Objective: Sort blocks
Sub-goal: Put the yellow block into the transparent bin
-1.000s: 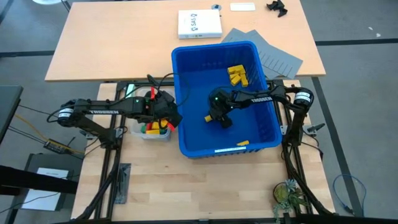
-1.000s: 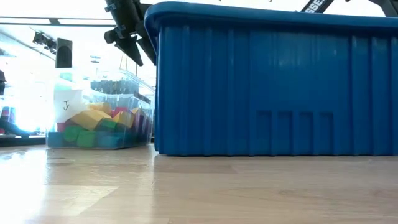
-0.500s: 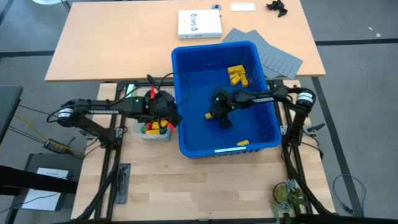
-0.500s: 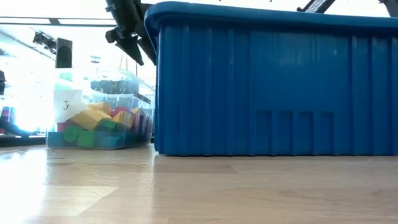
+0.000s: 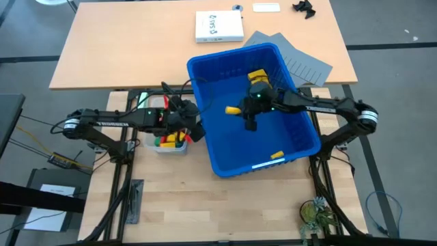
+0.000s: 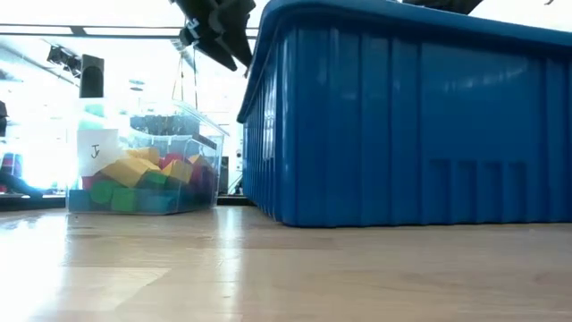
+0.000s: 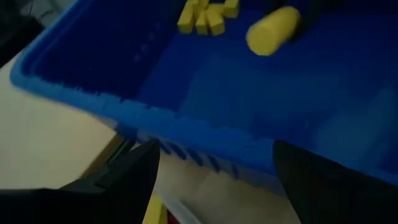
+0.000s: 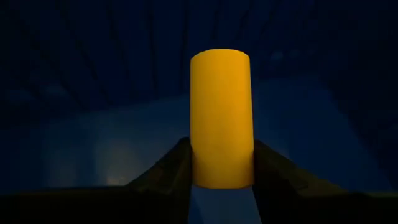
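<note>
Shifted since a second ago, the large blue bin (image 5: 205, 89) now sits skewed on the bench (image 5: 171, 205), its near end swung toward the right arm's side, and the right arm reaches about as far across it as before. Its right gripper (image 5: 250, 123) has risen from the bin floor and holds one yellow cylinder block (image 5: 233, 109) above the bin's middle; the right wrist view shows the jaws closed on that cylinder (image 8: 220, 118), one finger (image 8: 168, 171) pressed to each side of its lower end. A cluster of yellow blocks (image 5: 258, 74) lies at the bin's far end; how many it holds cannot be told. One more yellow block (image 5: 276, 155) lies alone near the near wall. The left gripper (image 5: 192, 130) hangs just beside the bin's left wall, above the small clear tub (image 5: 168, 145), its jaws spread wide and gripping nothing. The tub stands on the bench close to the bin and holds a heap of yellow, red, green and blue blocks (image 6: 147, 183), too many and too overlapped to count. Beyond the bin, one white box (image 5: 218, 26) and grey sheets (image 5: 304, 63) lie on a second table (image 5: 123, 48).
</note>
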### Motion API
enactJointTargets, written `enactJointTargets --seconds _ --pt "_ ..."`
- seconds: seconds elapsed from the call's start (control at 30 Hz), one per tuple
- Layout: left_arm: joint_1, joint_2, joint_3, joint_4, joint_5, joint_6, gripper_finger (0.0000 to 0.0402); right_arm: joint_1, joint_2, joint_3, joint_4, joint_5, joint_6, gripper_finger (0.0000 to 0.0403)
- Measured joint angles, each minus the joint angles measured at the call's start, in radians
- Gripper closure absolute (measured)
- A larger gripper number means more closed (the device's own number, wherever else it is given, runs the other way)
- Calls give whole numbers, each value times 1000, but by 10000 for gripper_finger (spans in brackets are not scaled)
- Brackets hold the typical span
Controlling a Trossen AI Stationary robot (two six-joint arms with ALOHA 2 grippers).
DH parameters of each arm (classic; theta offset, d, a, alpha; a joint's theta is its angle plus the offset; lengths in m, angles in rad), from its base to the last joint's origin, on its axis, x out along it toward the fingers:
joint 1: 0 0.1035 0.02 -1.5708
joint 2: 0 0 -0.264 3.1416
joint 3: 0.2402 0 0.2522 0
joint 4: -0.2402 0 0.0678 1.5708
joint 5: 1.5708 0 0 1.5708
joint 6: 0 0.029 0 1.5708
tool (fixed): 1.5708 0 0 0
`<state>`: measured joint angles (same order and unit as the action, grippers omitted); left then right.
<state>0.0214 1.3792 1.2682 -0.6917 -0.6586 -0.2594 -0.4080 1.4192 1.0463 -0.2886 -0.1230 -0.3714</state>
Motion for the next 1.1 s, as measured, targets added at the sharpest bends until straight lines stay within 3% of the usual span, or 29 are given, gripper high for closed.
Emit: enactJointTargets --seconds 0.2,0.53,0.73,1.1 --pt "-14 0 0 83 1 21 78 32 -61 1 27 -22 70 275" --pt "-25 -53 -2 185 50 -118 78 82 -88 1 139 29 26 275" --pt "-41 -102 1 374 115 -171 78 169 -80 1 167 201 -60 275" --pt "-41 -51 -3 424 181 -323 78 362 -80 1 310 470 -182 275"
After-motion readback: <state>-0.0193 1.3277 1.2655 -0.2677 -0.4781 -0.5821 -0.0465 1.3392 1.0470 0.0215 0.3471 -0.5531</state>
